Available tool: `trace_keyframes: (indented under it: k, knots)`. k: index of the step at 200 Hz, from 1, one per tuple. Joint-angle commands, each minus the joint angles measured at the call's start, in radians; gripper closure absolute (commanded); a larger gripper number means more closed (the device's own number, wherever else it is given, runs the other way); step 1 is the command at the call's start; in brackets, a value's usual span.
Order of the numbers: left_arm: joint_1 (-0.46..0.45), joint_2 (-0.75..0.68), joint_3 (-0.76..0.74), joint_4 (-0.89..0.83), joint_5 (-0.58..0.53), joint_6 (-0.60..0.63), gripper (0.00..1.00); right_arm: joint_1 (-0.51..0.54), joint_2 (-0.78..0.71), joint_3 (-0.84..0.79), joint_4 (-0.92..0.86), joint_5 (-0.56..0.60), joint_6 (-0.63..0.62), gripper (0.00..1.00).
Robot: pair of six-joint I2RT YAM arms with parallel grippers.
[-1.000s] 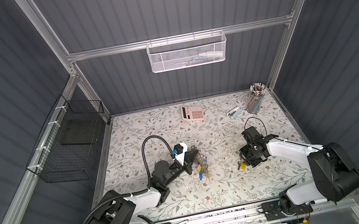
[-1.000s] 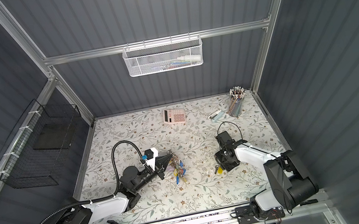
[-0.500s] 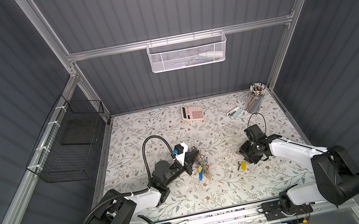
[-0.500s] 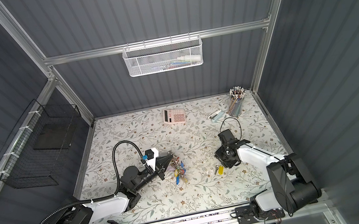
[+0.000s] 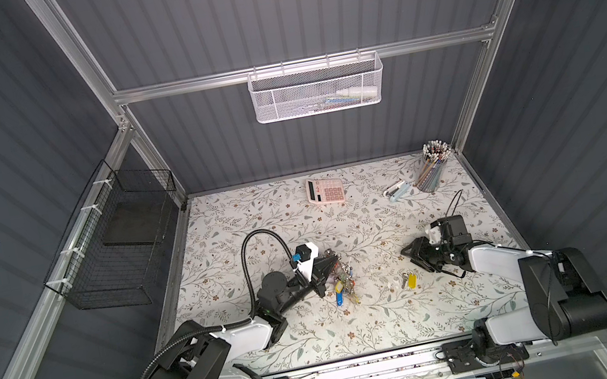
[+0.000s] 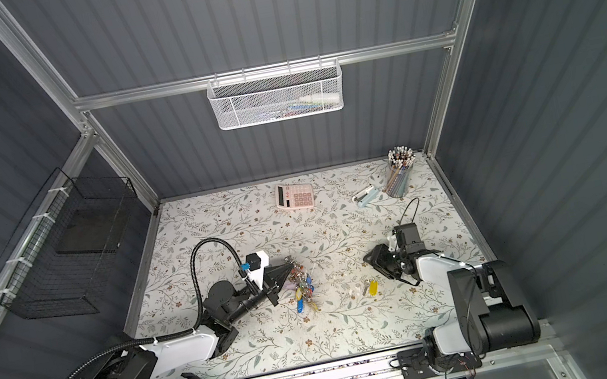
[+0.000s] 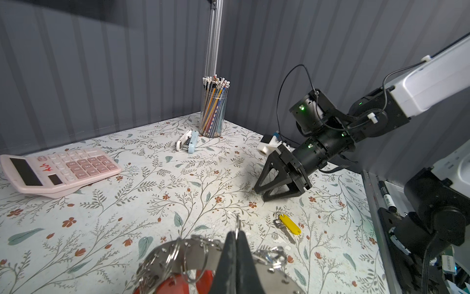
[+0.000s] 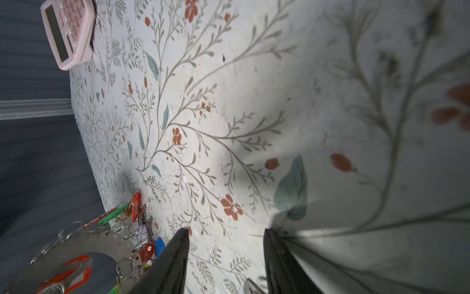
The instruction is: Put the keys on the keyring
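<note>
Reading the pink calculator (image 7: 63, 170), I see button digits and some red writing. My left gripper (image 7: 236, 233) pinches the keyring (image 7: 267, 278). My right gripper (image 7: 260, 194) stands with jaws apart, empty; the yellow-tagged key (image 7: 288, 226) lies on the table (image 7: 165, 203) near its tips.

Our left arm (image 5: 242, 332) reaches low across the counter (image 5: 359, 324) toward the middle. The left hand (image 5: 331, 257) at its end is pinched on the rim of the keyring (image 7: 264, 277), and in the left wrist view its fingers (image 7: 229, 257) meet with no gap. Our right arm (image 5: 495, 256) comes in from the right with the wrist bent. The right hand (image 5: 407, 255) points toward the middle, close to the counter. Its jaws are parted and empty.
</note>
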Motion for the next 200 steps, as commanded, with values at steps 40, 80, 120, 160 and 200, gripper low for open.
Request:
trace_keyframes:
  k: [40, 80, 120, 160, 200]
  knots:
    - [-0.003, -0.052, 0.018, 0.076, 0.023, -0.009, 1.0, -0.005, -0.035, -0.055, -0.001, -0.08, -0.02, 0.51]
    - [-0.003, -0.061, 0.016, 0.079, 0.025, -0.016, 1.0, -0.005, -0.131, -0.087, -0.076, -0.064, -0.049, 0.52]
    - [-0.004, -0.063, 0.015, 0.086, 0.031, -0.023, 1.0, -0.005, -0.114, -0.079, -0.055, -0.115, -0.075, 0.52]
    - [-0.004, -0.069, 0.013, 0.088, 0.032, -0.025, 1.0, -0.005, -0.12, -0.062, -0.06, -0.105, -0.089, 0.52]
    - [-0.004, -0.066, 0.015, 0.089, 0.036, -0.026, 1.0, -0.006, -0.165, -0.025, -0.131, -0.042, -0.119, 0.49]
